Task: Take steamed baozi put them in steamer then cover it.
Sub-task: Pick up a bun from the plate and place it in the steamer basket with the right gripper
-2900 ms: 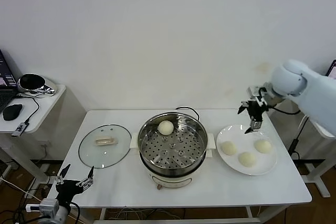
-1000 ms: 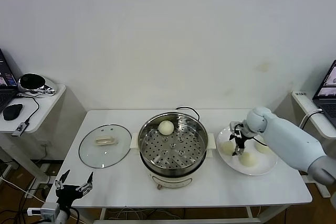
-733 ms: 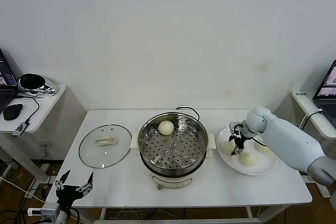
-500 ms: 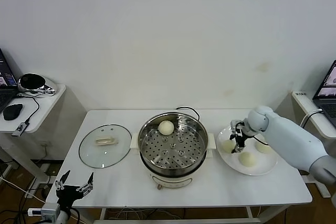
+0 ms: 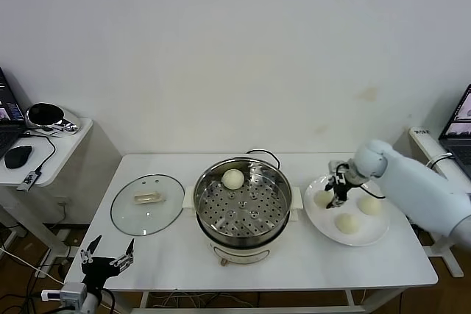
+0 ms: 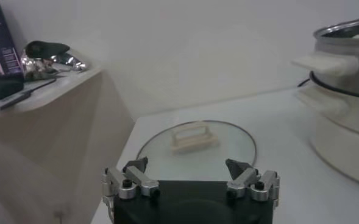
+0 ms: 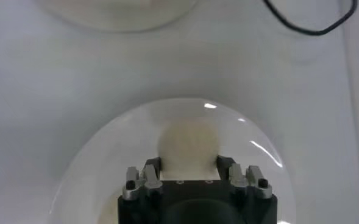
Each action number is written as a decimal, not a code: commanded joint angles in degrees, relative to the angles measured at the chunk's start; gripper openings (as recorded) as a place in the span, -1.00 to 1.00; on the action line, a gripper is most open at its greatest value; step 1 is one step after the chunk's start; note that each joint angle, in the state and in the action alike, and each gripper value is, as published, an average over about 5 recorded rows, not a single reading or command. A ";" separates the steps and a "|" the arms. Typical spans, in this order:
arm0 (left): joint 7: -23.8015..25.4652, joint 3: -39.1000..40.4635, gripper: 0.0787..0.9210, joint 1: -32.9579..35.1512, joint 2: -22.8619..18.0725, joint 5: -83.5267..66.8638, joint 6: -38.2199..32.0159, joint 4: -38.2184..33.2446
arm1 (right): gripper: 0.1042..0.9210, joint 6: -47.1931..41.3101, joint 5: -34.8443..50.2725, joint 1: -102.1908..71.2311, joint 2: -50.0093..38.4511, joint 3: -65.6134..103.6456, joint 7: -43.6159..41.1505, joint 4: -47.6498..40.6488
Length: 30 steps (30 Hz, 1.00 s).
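The left end effector (image 5: 107, 262) is hanging over the counter's (image 5: 184, 259) front left corner, with its fingers standing wide apart and holding nothing. Near it on the counter, the glass lid (image 5: 147, 204) is lying flat. Just beside the lid, the steamer (image 5: 243, 207) is standing uncovered, and one baozi (image 5: 232, 178) is sitting on its perforated tray, toward the back. To the right of the steamer, the white plate (image 5: 372, 233) is carrying three more baozi. The right end effector (image 7: 188, 166) is hanging over the plate's left side, and its fingers are standing narrow, one on each side of the leftmost baozi (image 7: 188, 143) and touching it. Whether this baozi is lifted off the plate or is resting on it, I cannot tell. The two other baozi (image 5: 346, 222) are lying free on the plate.
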 commanded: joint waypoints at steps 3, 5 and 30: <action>0.01 -0.15 0.77 -0.70 0.02 -0.31 0.06 -0.82 | 0.14 -4.30 16.22 29.44 -10.04 -22.45 -2.14 17.79; 0.02 -0.37 0.77 -0.92 0.07 -0.55 0.17 -1.22 | 0.14 -5.23 20.12 37.20 -9.16 -27.87 -3.03 19.74; -1.11 -2.84 0.77 -0.33 -0.76 -1.76 2.00 -4.43 | 0.15 -19.54 31.68 30.44 28.31 -30.12 -0.69 8.91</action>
